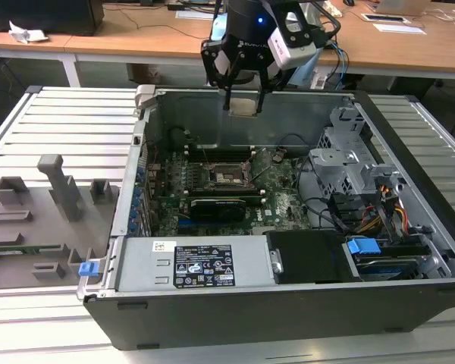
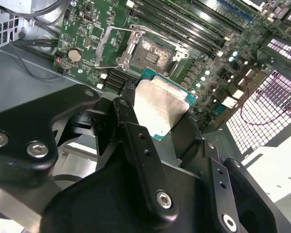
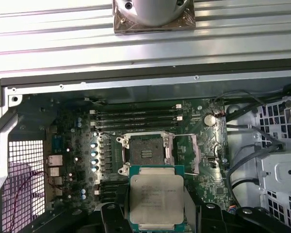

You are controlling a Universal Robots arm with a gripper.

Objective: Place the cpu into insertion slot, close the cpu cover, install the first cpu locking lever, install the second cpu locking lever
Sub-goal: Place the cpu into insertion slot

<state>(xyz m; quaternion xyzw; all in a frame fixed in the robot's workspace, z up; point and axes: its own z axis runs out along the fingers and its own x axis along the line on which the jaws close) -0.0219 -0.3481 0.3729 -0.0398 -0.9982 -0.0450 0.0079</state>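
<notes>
At the exterior view's left, a flat grey plastic board (image 1: 98,227) with blocky holders lies on the ribbed metal table (image 1: 68,121). In the middle, the open dark computer case (image 1: 288,303) holds a green circuit board (image 1: 284,193). On the board sits the square black socket (image 1: 226,176), its thin metal cover (image 2: 101,46) tipped open. Above the circuit board, the black gripper (image 1: 244,97) pinches the chip (image 3: 156,199), a flat silver square with a green rim, clear of the socket. One edge of the chip is cut off in the first wrist view. At the right stands a perforated metal drive cage (image 1: 349,159).
</notes>
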